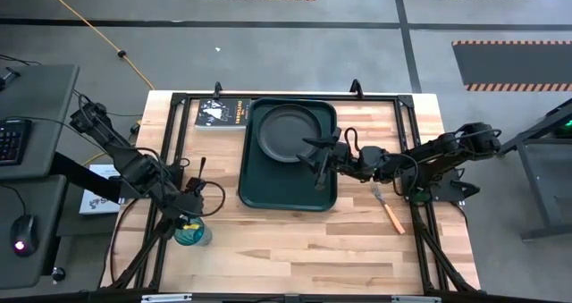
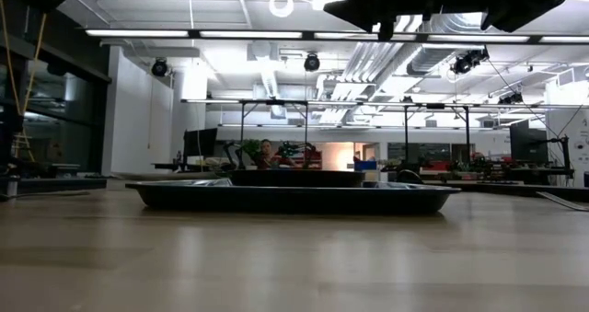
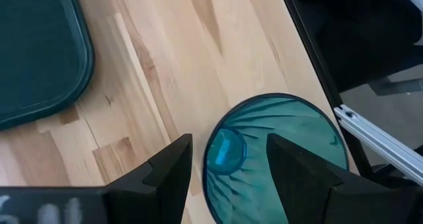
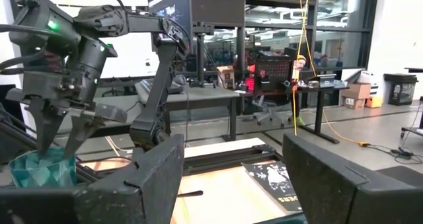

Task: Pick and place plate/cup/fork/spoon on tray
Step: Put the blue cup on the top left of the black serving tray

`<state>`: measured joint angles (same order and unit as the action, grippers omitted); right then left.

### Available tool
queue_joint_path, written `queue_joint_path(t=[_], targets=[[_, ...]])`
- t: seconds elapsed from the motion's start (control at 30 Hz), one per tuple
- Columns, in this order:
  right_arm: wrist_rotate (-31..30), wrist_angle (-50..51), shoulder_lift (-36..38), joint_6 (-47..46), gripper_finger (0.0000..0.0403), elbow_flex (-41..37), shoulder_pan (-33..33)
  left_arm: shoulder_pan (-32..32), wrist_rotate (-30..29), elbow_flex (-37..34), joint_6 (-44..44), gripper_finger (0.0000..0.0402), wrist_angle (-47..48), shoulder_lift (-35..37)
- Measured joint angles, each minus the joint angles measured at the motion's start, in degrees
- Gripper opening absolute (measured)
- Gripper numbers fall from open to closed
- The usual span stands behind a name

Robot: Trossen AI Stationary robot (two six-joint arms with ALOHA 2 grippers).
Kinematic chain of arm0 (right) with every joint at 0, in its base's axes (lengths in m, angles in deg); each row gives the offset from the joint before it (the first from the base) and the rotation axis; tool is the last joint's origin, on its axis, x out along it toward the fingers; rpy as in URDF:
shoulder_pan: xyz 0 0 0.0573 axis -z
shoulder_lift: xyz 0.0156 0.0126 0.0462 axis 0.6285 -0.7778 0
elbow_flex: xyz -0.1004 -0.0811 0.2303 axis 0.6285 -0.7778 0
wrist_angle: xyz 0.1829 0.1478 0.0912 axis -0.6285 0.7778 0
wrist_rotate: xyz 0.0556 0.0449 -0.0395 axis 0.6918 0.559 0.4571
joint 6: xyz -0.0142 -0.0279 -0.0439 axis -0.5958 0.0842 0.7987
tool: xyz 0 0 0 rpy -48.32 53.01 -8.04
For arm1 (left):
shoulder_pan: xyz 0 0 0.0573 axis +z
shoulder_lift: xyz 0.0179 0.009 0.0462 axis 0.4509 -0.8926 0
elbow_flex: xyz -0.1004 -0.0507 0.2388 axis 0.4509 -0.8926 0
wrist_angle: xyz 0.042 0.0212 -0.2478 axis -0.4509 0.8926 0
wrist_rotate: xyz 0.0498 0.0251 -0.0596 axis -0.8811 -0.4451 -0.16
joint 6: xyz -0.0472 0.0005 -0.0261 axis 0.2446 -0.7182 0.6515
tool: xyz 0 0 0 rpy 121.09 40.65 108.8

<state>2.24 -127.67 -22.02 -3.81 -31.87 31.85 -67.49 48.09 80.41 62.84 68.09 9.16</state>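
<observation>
- cup: teal tumbler, upright on bare wood, lower left of high view, well apart from tray
- left gripper: directly over cup; wrist view shows fingers spread, one outside the rim, one over the mouth — straddling one wall, not yet clamped
- judged step: cup pick just starting; plate already sits in tray's upper half
- right gripper: above tray centre just below plate, fingers apart, nothing held
- fork: on wood right of tray, untouched; spoon not made out
- book: touching tray's upper-left edge
- risk: thin wall pinch → cup could flex, tilt or tip on lift; both arms near tray → clash on approach
</observation>
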Motion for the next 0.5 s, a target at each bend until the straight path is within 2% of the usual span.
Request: queue_joint_path(t=[0.3, 0.5], targets=[[0.0, 0.07, 0.0, -0.02, 0.0248, 0.0, 0.0, 0.02, 0.09, 0.0, 0.3, 0.0184, 0.01, -1.31], [0.0, 0.51, 0.0, -0.02, 0.0248, 0.0, 0.0, 0.02, 0.32, -0.02, -1.79, 0.0184, 0.01, -5.73]])
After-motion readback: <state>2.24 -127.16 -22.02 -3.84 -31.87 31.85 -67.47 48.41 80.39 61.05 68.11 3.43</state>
